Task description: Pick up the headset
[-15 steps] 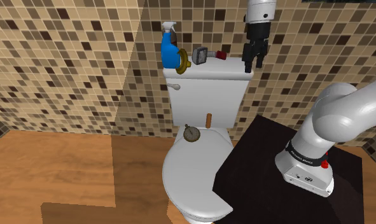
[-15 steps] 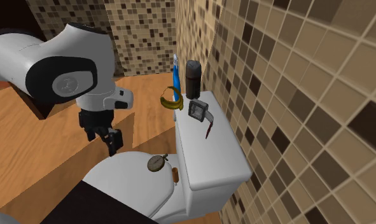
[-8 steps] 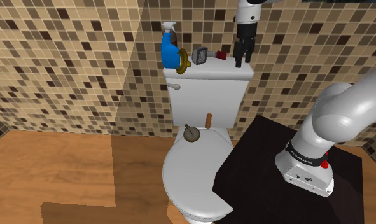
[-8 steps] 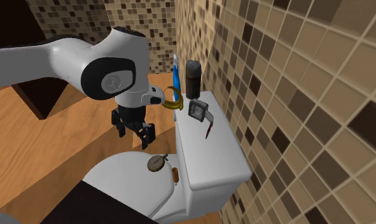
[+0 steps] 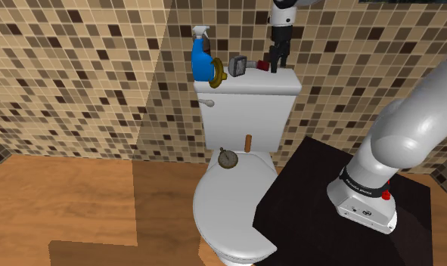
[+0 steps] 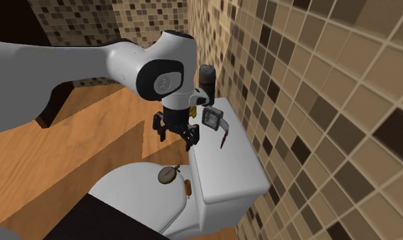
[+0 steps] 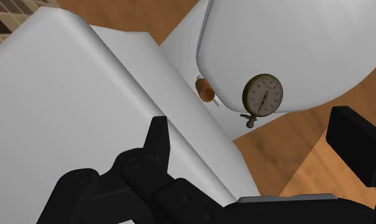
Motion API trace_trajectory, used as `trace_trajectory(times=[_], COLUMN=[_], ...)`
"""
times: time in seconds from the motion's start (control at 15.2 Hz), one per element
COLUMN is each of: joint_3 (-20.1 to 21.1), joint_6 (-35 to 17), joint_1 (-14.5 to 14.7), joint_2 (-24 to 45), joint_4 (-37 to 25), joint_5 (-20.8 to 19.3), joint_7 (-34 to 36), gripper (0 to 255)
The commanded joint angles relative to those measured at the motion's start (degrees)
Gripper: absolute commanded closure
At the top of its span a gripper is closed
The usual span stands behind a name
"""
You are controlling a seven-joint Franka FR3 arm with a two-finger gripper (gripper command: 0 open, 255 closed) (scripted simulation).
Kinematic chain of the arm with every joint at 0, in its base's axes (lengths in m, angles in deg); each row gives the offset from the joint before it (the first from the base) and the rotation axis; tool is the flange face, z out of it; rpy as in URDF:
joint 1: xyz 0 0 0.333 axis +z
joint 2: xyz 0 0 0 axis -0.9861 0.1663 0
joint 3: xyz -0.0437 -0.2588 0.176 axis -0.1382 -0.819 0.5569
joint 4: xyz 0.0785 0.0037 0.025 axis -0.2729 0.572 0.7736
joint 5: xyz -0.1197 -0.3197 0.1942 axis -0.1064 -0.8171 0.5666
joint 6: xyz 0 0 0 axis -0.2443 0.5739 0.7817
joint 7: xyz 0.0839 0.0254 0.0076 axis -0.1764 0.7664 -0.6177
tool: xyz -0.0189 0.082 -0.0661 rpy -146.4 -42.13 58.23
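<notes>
White arm [image 5: 401,132] extends from its base at the shoulder view's lower right, up and to the left. End effector [image 5: 277,65] hangs from a near-vertical wrist, pointing downward. Its two black fingers [image 7: 158,141] stand well apart, clasping nothing.

Headset [image 5: 216,72] on tank [image 5: 248,117]; stopwatch [image 5: 228,158] on lid [image 5: 229,208]

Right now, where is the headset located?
In the shoulder view, the yellow headset sits on the toilet tank lid at that view's left end, beside the blue spray bottle.
</notes>
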Motion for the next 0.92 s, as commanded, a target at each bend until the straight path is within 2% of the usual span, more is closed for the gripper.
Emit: trace_trajectory(times=[0.0,0.46,0.86], joint_3=[-1.1,-3.2,-3.3], joint_6=[-1.4,-2.9,-1.0], joint_1=[-0.1,-1.9,-5.3], joint_2=[4.4,19.1,32.8], joint_4=[-3.6,-18.5,-35.6], joint_5=[0.5,3.8,7.6], joint_7=[-2.8,-11.7,-18.2], gripper=[0,0,0])
